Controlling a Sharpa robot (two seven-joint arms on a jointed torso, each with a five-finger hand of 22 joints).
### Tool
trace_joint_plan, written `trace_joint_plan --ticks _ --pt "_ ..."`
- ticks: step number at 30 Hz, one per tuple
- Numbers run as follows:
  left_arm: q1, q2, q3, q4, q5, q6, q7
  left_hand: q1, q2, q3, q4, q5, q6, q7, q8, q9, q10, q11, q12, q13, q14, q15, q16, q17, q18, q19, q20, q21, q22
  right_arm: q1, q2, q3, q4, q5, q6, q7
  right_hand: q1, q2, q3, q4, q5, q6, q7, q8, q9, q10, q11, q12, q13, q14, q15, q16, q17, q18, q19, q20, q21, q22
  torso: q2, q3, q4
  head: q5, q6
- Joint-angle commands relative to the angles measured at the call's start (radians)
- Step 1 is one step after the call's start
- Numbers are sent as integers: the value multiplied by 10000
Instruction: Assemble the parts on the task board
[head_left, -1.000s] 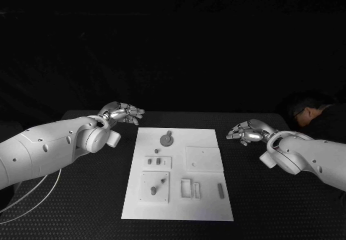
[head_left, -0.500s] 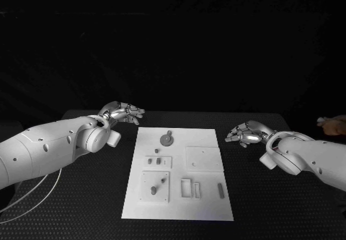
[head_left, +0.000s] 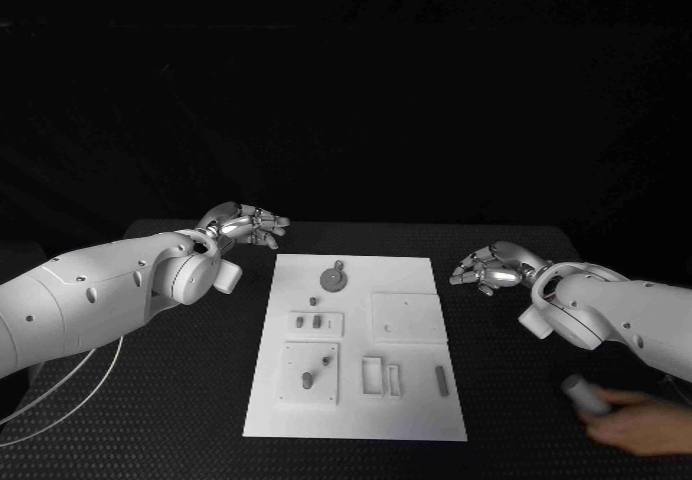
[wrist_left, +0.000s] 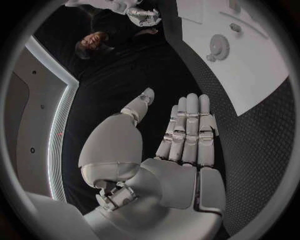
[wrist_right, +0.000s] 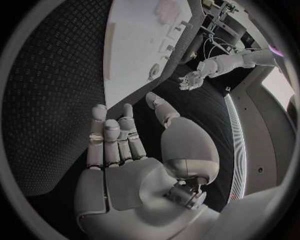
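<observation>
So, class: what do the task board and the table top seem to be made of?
Task board: probably matte white plastic, going by its smooth, even, glare-free face with raised square plates. Table: black, with a fine dotted weave or mesh texture, perhaps a rubber or fabric mat.

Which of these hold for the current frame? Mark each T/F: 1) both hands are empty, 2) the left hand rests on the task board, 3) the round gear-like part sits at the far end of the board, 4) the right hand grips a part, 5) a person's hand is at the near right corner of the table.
1) True. The left hand and the right hand hold nothing, fingers apart.
2) False. It hovers over the black table, off the far left corner of the task board.
3) True. The round part lies near the far edge.
4) False. Its palm is bare in the right wrist view.
5) True. A person's hand holds a small pale object there.
</observation>
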Motion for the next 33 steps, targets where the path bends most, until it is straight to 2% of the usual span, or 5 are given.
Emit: trace_joint_plan --ticks 1,33 --pt "9 7 6 17 62 28 149 14 67 -38 -26 -39 45 -21 54 3 39 -57 50 12 -35 59 -47 13 15 -5 53 -31 11 -4 3 1 12 -99 170 0 -26 -44 -9 8 24 9 30 8 15 60 -10 68 16 15 -56 42 8 67 62 14 58 17 1 1 0 -2 -1" --pt "9 -10 6 27 62 37 145 21 68 -44 -42 -39 48 -23 57 0 40 -57 49 15 -35 60 -56 25 15 -4 54 -37 22 -6 28 0 36 -75 164 13 -68 -29 3 19 25 27 26 6 35 80 -13 71 40 23 -58 65 5 67 79 -3 67 29 1 0 6 -36 30"
